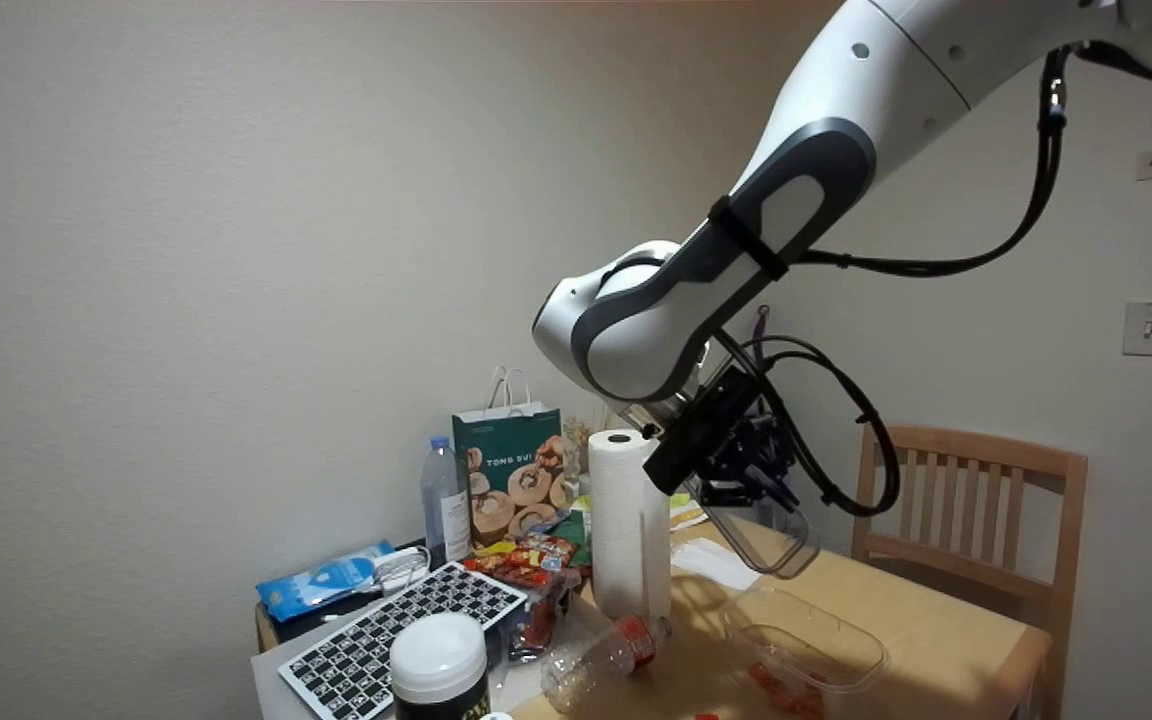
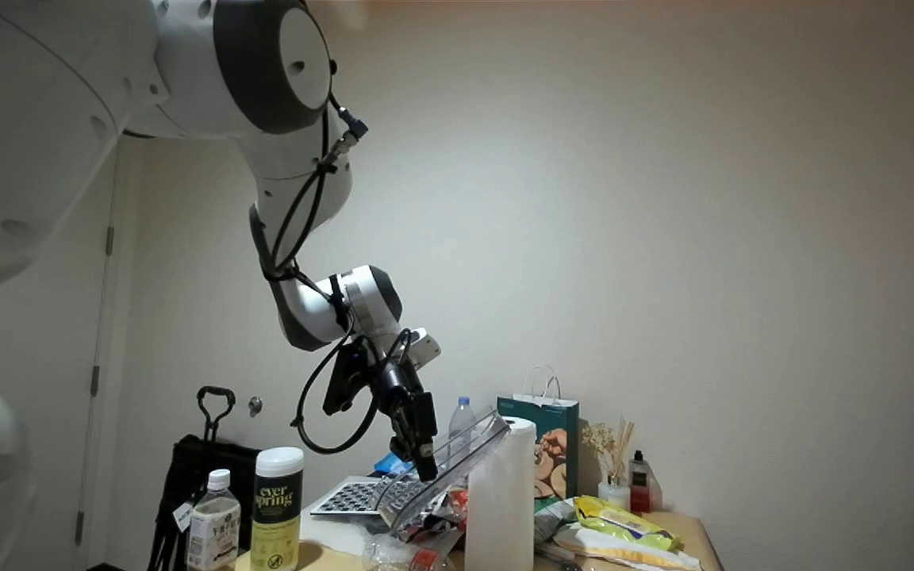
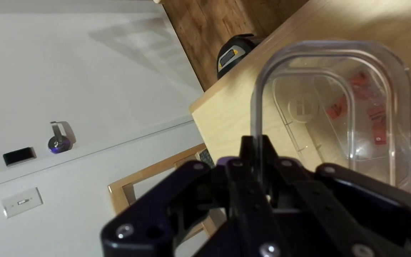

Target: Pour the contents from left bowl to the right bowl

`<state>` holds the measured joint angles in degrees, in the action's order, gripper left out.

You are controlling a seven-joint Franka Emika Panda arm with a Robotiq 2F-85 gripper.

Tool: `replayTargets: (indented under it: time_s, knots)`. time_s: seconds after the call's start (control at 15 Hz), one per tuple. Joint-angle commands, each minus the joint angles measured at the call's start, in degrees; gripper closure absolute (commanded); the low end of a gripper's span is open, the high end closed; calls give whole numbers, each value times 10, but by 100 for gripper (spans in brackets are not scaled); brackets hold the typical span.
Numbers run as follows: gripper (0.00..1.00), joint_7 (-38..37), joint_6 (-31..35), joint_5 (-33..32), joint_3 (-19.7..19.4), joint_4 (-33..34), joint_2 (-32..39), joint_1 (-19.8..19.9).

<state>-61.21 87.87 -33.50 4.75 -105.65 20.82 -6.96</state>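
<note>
My gripper is shut on the side wall of a clear plastic bowl. In both exterior views the gripper holds this bowl in the air, steeply tilted. I see no contents in it there. A second clear plastic bowl stands on the table below it. Red pieces lie at the second bowl. In the wrist view red pieces show through the held bowl; I cannot tell exactly which of them lie inside the second bowl.
A paper towel roll stands close to the held bowl. A clear bottle lies beside the roll. A white-lidded tub, a checkered board, snack packs and a green bag are nearby. A wooden chair stands behind the table.
</note>
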Motion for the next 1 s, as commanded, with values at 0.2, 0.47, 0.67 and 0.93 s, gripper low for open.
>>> replayTargets:
  time_s: [0.2,0.47,0.67,0.93]
  knots:
    - [98,71,54,50,7,-40,-23,-11]
    - [98,139,104,115,21,-74,-28,-24]
    - [98,207,117,160,28,-101,-31,-31]
    - [93,187,99,153,12,-71,1,-53]
